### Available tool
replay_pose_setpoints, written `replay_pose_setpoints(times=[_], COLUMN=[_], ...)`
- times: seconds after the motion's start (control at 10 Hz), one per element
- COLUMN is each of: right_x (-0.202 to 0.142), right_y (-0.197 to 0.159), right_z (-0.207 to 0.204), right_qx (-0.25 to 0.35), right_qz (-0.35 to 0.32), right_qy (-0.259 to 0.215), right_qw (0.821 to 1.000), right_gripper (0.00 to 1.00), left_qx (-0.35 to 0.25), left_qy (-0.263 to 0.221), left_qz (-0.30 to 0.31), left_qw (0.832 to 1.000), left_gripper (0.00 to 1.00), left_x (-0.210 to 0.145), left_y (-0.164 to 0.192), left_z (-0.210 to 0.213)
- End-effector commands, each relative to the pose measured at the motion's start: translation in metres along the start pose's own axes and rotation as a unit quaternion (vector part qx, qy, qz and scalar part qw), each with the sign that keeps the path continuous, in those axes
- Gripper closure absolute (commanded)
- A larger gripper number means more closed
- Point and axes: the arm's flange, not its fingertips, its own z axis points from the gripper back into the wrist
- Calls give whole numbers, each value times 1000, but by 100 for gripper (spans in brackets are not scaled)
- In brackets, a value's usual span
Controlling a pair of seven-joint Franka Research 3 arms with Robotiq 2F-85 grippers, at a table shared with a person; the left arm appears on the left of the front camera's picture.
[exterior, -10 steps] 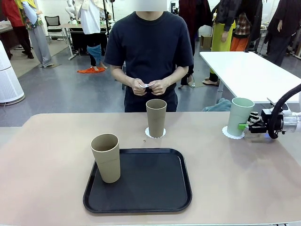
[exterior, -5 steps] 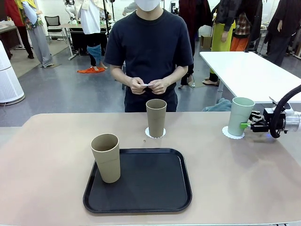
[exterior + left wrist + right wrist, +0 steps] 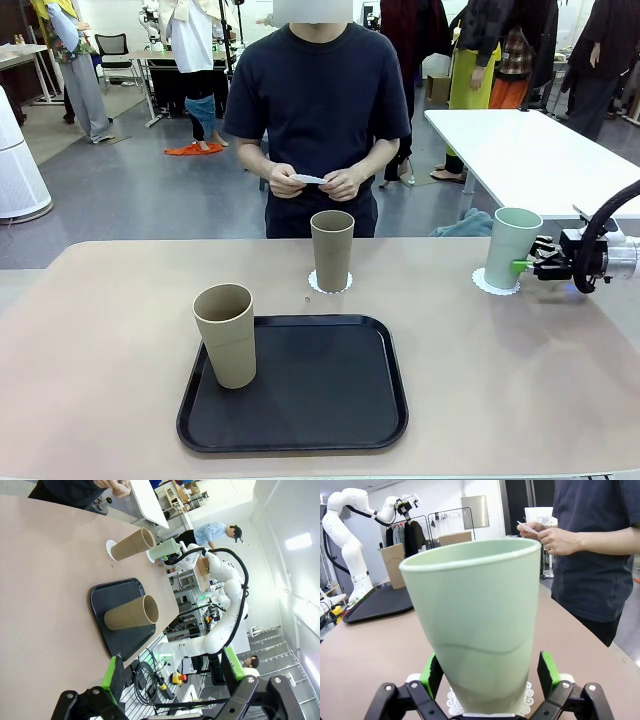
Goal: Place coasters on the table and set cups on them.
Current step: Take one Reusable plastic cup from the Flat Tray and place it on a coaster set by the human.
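Observation:
A pale mint cup (image 3: 512, 247) stands upright on a white scalloped coaster (image 3: 497, 284) at the table's (image 3: 100, 330) far right. My right gripper (image 3: 528, 267) is open, one pad (image 3: 547, 672) on each side of the mint cup's (image 3: 475, 625) base, above its coaster (image 3: 527, 700). A tan cup (image 3: 332, 249) stands on a second coaster (image 3: 330, 285) at the far middle. Another tan cup (image 3: 225, 335) stands on the black tray (image 3: 320, 400). The person holds a third coaster (image 3: 310, 179) in both hands. My left gripper (image 3: 172, 672) is open, high above the table with nothing in it.
The black tray (image 3: 107, 592) lies near the front middle with one tan cup (image 3: 131, 613) at its left end. A tiny dark speck (image 3: 306, 299) lies just behind the tray. A white table (image 3: 530, 150) stands beyond the far right corner. The person stands at the far edge.
My right gripper has stayed around the mint cup, which stays on its coaster. The person's hands have shifted the coaster they hold.

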Motion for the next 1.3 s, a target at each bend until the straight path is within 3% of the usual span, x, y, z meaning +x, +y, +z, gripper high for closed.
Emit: replay_pose_setpoints(times=[0.0,1.2], right_x=[8,16], right_y=[-1,0], right_z=[3,17], right_qx=[9,2], right_qz=[-9,-13], right_qy=[6,4], right_qw=[1000,1000], right_gripper=[0,0], left_qx=[-7,-7], left_qy=[-4,-4], left_qz=[-2,-2], left_qw=[1000,1000], left_gripper=[0,0], left_x=[0,0], left_y=[-2,-2], left_z=[2,2])
